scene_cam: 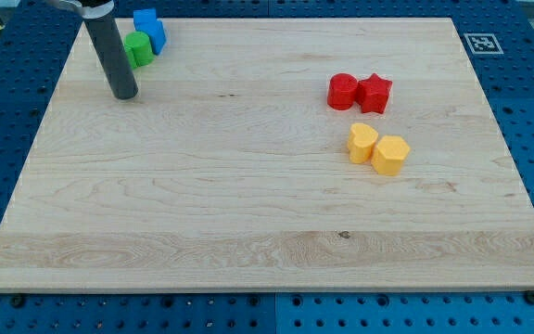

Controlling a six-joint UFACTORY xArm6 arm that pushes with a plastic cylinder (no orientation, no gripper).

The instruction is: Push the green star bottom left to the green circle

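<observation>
yellow blocks (378, 148) sit mid-right, uninvolved. rod tip (124, 95), holding nothing, sits near the top-left corner, just in front of a green block (138, 49) to nudge it.

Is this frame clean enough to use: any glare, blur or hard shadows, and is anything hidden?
Camera view: even, soft lighting, no glare on the wooden board; only faint shadows under the blocks; focus sharp across the frame. My tip sits at the view's bottom-left of the green block, whose shape the rod partly hides, with the blue block beside the green circle behind it.
</observation>
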